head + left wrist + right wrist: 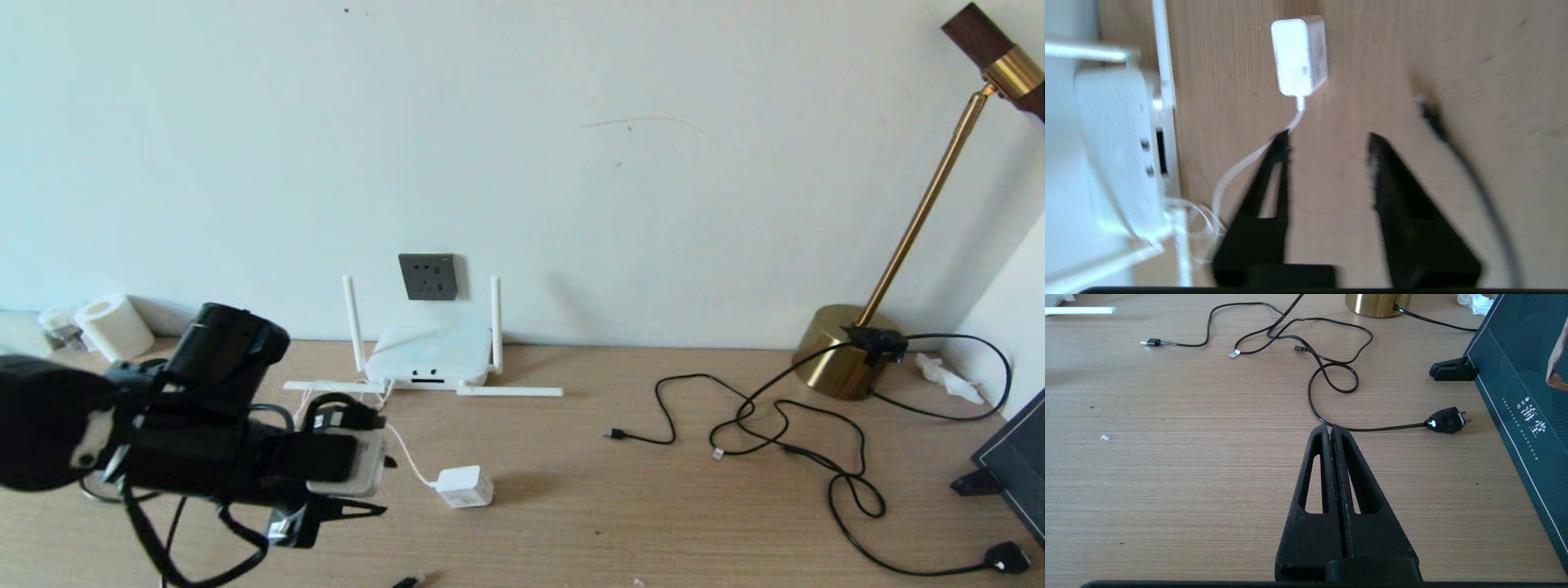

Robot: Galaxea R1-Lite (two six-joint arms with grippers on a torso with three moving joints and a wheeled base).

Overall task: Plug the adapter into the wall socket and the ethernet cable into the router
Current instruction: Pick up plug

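Observation:
The white cube adapter (pixel 464 487) lies on the desk with its thin white cord running back to the router (pixel 427 359). The router sits against the wall below the dark grey wall socket (pixel 428 276). My left gripper (pixel 382 465) hovers just left of the adapter, turned on its side. In the left wrist view that gripper (pixel 1329 139) is open and holds nothing, with the adapter (pixel 1300 55) ahead of its tips. The ethernet cable (pixel 1457 159) lies beside it, its connector (pixel 406 581) at the desk's front edge. My right gripper (pixel 1331 426) is shut and empty over bare desk.
Thin black cables (pixel 784 425) loop across the right half of the desk, ending in a black plug (pixel 1447 420). A brass lamp base (pixel 841 351) stands at back right and a dark box (pixel 1515 396) at far right. A paper roll (pixel 114 327) is at back left.

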